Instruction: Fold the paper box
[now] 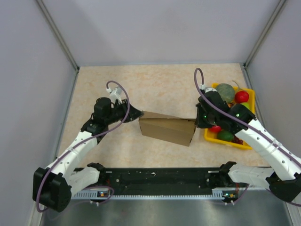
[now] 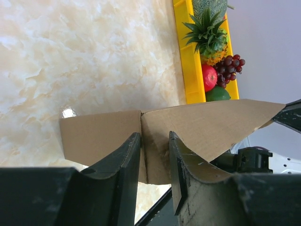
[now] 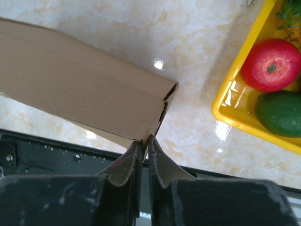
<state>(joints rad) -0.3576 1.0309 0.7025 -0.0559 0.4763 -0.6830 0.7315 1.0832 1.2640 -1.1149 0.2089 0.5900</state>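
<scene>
The paper box (image 1: pixel 167 127) is a brown cardboard sleeve held up above the middle of the table, between my two grippers. My left gripper (image 1: pixel 138 113) is at its far left corner. In the left wrist view the jaws stand partly apart astride a corner crease of the box (image 2: pixel 202 122), one finger (image 2: pixel 129 160) lying over the cardboard on each side of it. My right gripper (image 1: pixel 195 126) is at the box's right end. In the right wrist view the gripper (image 3: pixel 146 140) has its jaws almost together, pinching a thin edge at the near corner of the box (image 3: pixel 84 89).
A yellow tray (image 1: pixel 210 136) of toy fruit stands just right of the box, close behind my right wrist. Its rim (image 3: pixel 235 117) lies a short way from the pinched corner. The black base rail (image 1: pixel 160 176) runs along the near edge. Grey walls enclose the table.
</scene>
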